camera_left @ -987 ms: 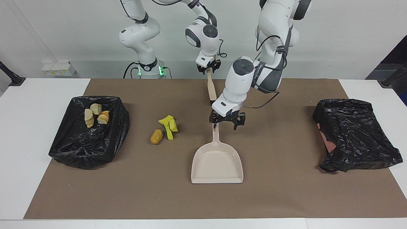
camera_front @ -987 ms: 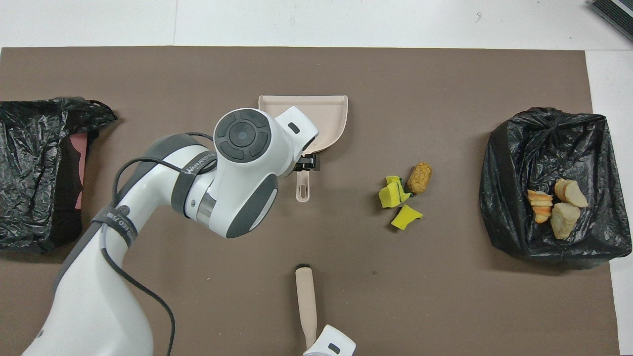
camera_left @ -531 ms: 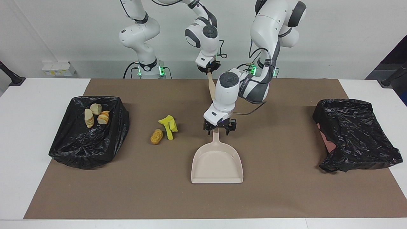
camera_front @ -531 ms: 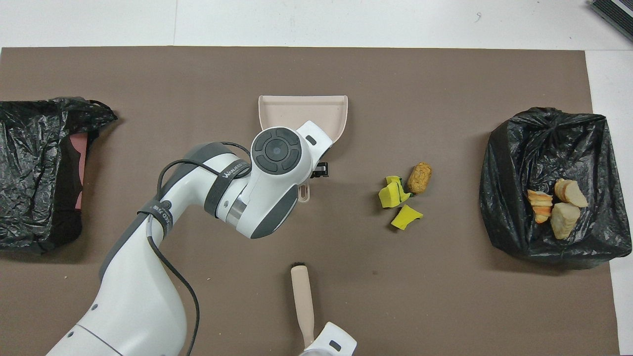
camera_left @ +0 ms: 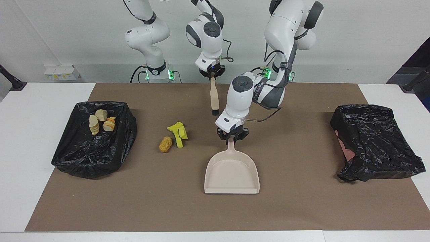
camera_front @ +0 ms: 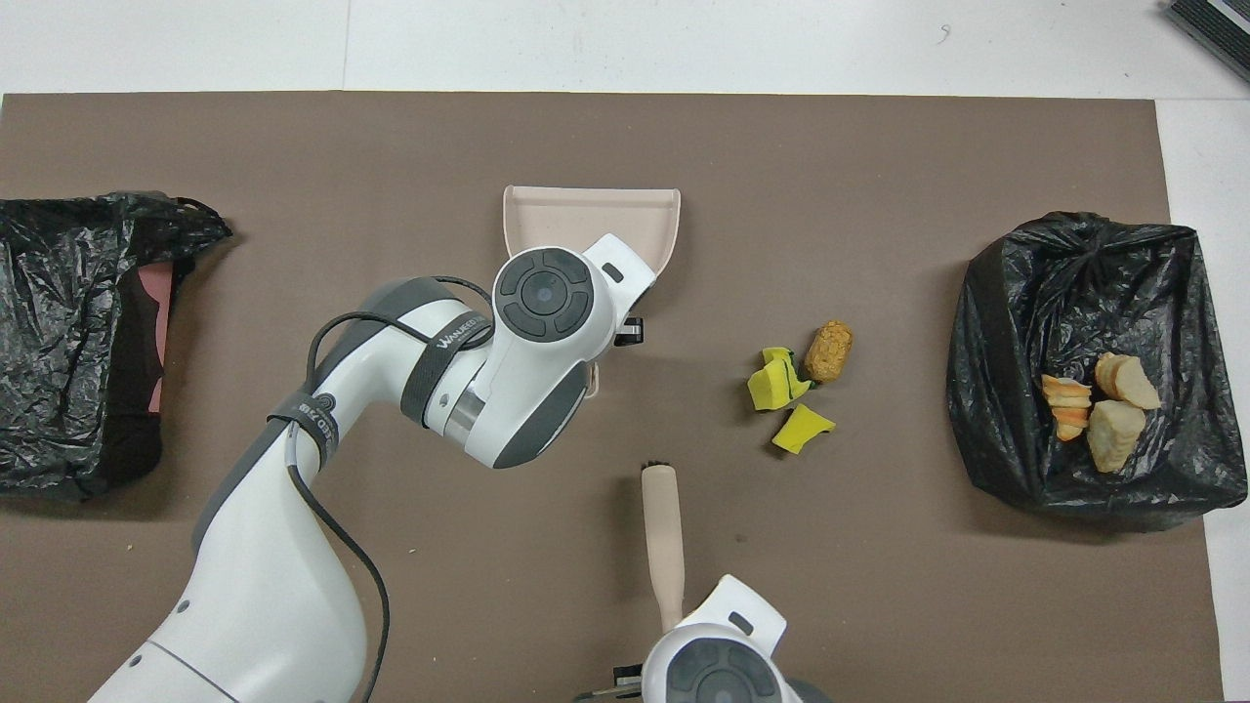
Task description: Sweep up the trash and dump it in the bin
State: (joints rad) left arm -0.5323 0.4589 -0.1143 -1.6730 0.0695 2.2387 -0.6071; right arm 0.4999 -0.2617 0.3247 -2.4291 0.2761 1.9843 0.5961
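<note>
**Q:** Two black-lined bins stand on the brown mat (camera_left: pixel 302 208); what does each contain?

**A:** Reading the facing view from its left: the bin (camera_left: pixel 95 144) at the right arm's end of the table holds pale cream chunks (camera_left: pixel 95 121) and an orange-striped chunk (camera_left: pixel 110 124), lying on the bag. Beside it, toward the table's middle, lie yellow foam pieces (camera_left: pixel 178 132) and an orange-brown nugget (camera_left: pixel 165 144), loose on the mat and close together.

**Q:** And at the middle?

**A:** The right gripper (camera_left: pixel 211 74), fingers pressed onto the handle's top, holds the brush (camera_left: pixel 213 95) hanging bristles-down over the mat. The left gripper (camera_left: pixel 231 137) is closed on the handle tip of the dustpan (camera_left: pixel 231 173). The pan is empty, its open edge pointing away from the robots.

**Q:** The last container?

**A:** The second bin (camera_left: pixel 374 141), at the left arm's end, is draped in a crumpled bag; a pinkish wall shows at one side. Its contents cannot be told.
</note>
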